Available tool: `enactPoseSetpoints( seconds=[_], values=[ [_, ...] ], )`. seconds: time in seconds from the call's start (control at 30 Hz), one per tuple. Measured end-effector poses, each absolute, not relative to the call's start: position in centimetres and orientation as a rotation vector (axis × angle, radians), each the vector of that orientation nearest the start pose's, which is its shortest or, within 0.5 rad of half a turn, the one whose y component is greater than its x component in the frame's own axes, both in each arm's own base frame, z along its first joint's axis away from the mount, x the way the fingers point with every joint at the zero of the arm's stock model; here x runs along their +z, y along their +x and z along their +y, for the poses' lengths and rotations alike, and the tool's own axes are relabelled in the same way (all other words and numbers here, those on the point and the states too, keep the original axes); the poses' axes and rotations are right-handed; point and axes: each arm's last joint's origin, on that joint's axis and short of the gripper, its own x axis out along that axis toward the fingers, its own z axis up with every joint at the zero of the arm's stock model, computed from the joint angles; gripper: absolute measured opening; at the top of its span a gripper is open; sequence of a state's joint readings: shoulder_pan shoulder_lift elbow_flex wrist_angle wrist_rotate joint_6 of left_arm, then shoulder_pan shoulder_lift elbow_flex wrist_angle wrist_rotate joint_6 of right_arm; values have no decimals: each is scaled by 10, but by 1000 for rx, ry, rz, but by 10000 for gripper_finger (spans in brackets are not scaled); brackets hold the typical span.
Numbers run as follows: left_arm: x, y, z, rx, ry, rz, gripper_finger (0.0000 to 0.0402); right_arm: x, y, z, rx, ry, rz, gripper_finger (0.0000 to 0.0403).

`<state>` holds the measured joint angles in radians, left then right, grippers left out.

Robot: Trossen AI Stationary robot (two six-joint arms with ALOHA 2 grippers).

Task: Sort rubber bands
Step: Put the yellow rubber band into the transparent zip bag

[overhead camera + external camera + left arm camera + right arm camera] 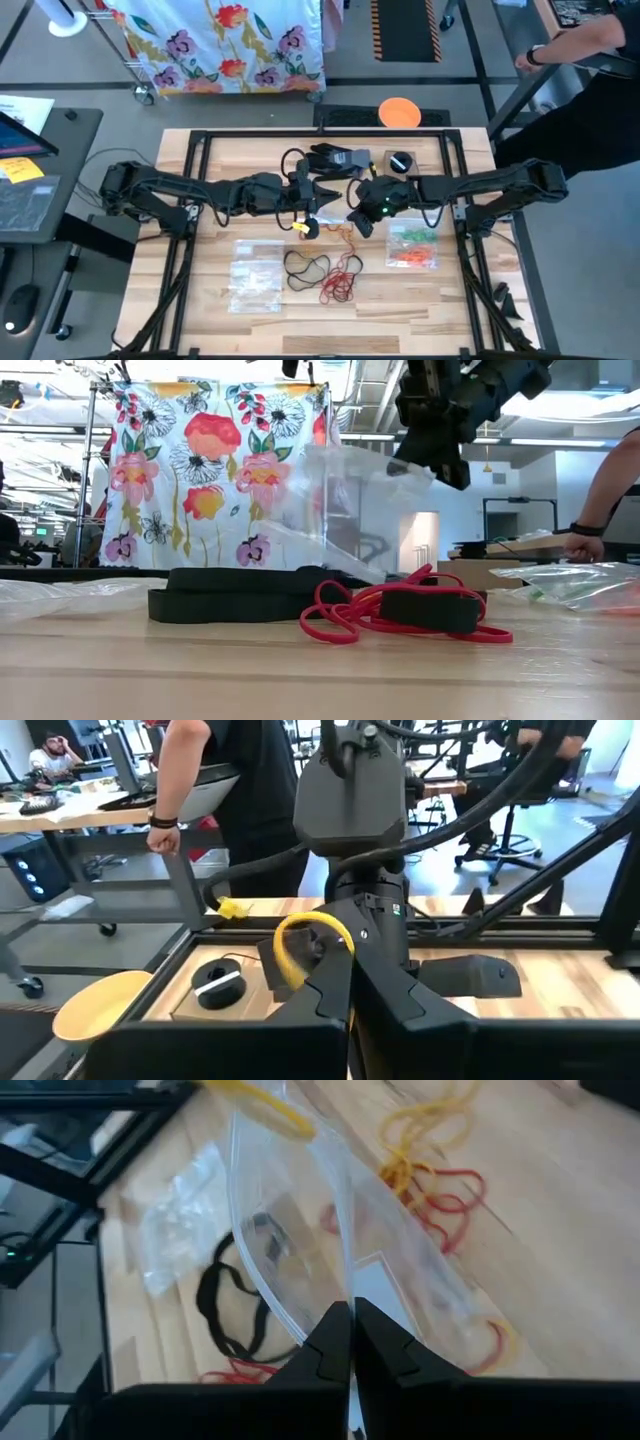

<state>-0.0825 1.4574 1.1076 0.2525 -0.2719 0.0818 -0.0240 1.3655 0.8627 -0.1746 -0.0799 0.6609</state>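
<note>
My left gripper [318, 208] is over the table's middle, shut on a yellow rubber band [300, 945]. Facing it, my right gripper [355, 218] is shut on a clear plastic bag [300, 1210] that hangs in the air [340, 510]. Below them, black rubber bands [305, 265], red rubber bands [340, 282] and thin yellow rubber bands [430, 1140] lie loose on the wood. A clear bag [412, 245] holding green and orange bands lies flat to the right. Another clear bag [255, 275] lies to the left. My left gripper pinches the yellow band at one end of its loop [292, 975] between its two fingers, which point level toward the right arm. The rest of the loop curves up and free above the fingertips, clear of the table. My right gripper pinches the clear bag's edge [345, 1295] between its two fingers, slanting down from the table's right side. The bag spreads away from the fingertips and hangs over the loose bands.
A black glove [335, 158] and a small black roll [400, 160] lie at the far middle. An orange disc [400, 112] sits beyond the far edge. A black frame [200, 140] rims the table. A person [590, 60] stands at the far right.
</note>
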Motion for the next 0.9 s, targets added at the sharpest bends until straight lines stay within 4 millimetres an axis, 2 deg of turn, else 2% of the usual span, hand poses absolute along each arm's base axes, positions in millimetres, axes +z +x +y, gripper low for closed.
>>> enactPoseSetpoints(
  seconds=[0.1,0.4,0.7,0.9],
  values=[
    [328,336,-23,174,96,105,0,237,286,-3,-162,667,658,5],
    [301,360,-37,139,94,110,0,238,287,-5,-176,704,640,5],
    [308,355,-57,94,114,70,0,237,286,-6,-185,705,649,5],
    [308,353,-64,127,137,73,0,237,286,-6,-188,708,655,5]
  ],
)
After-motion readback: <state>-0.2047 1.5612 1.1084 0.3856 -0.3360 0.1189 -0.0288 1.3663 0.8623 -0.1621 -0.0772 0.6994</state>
